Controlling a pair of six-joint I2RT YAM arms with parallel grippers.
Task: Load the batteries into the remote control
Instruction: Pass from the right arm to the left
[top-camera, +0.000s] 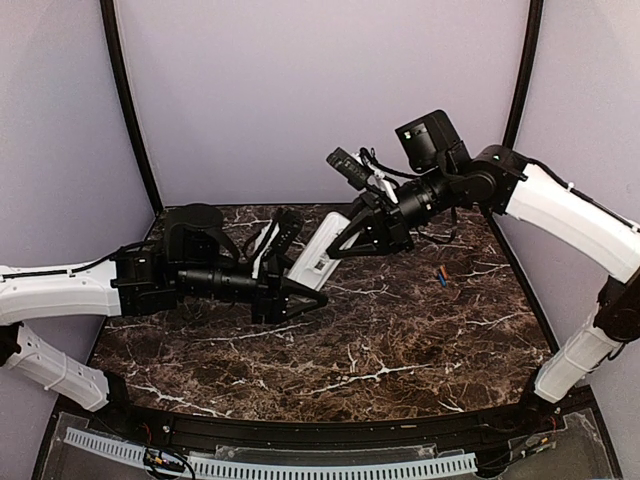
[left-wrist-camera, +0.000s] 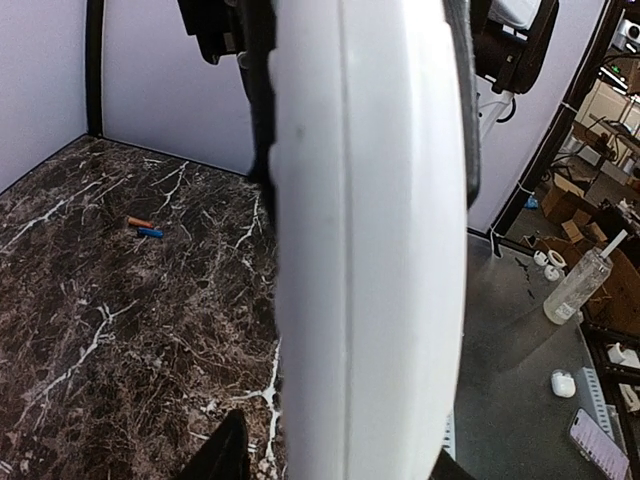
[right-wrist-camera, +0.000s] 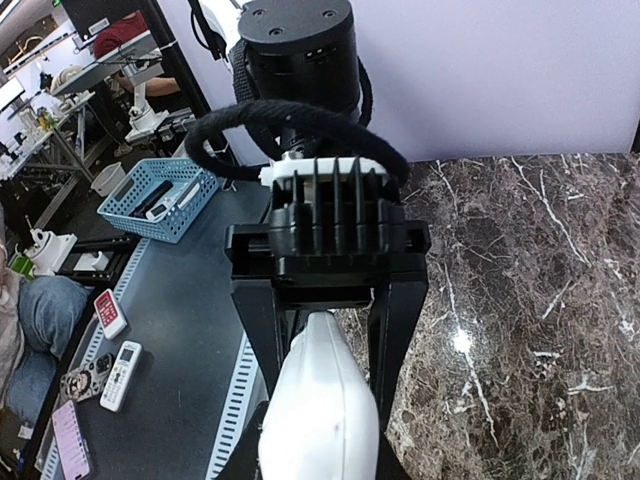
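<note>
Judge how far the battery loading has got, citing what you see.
Done: the remote control is held clear of the marble table. In hand: the right gripper is clamped on it, with the left gripper at its other end; whether that one grips is unclear. Left: both batteries lie loose on the table, so none is loaded.

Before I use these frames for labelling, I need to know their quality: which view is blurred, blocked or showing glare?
Left wrist view: the remote control is so close that it is blurred and blocks the middle; the batteries beyond look fairly sharp. Right wrist view: a bright glare spot on the marble table, the remote control soft at the bottom. Top external view: even light, sharp.
</note>
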